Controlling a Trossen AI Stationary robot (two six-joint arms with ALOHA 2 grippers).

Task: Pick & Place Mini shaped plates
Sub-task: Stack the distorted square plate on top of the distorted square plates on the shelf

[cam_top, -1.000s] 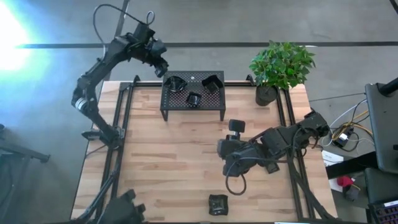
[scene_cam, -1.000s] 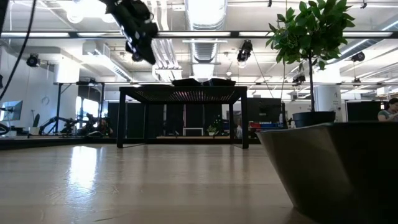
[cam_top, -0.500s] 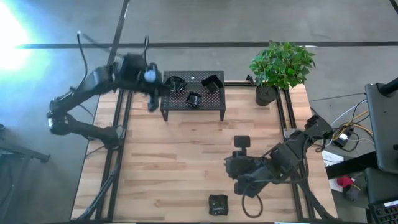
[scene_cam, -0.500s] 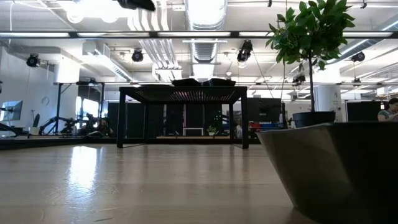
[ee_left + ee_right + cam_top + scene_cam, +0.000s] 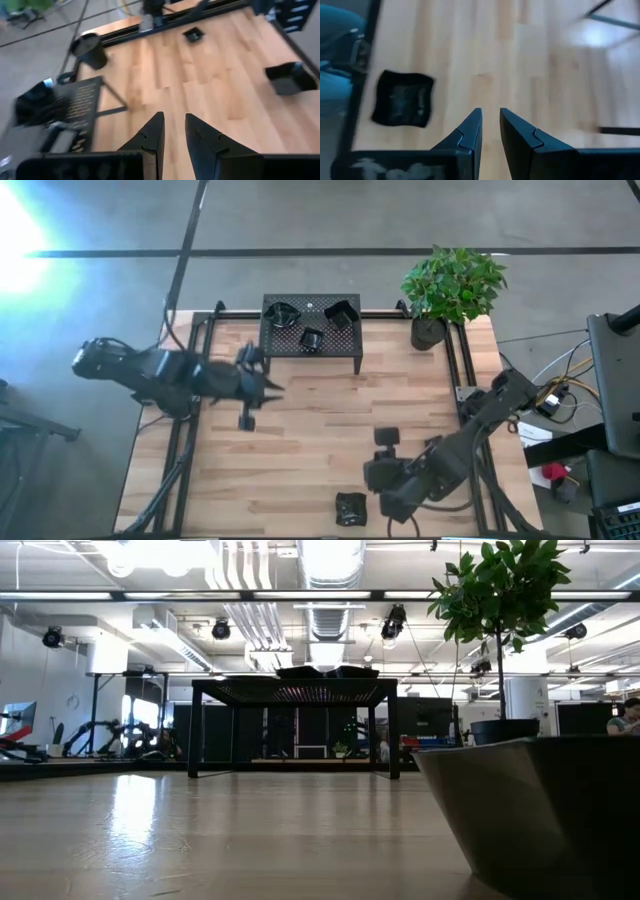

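Left end effector: narrow gap between dark wedge fingers, empty, over bare pale plank surface just in front of the perforated black rack. Right end effector: narrow gap, empty, near the front edge beside one square, raised-rim dark plate. Three more plates sit on the rack. Potted plant at a far corner. Low view partly blocked by a close dark dish.

No fully legible text — anywhere
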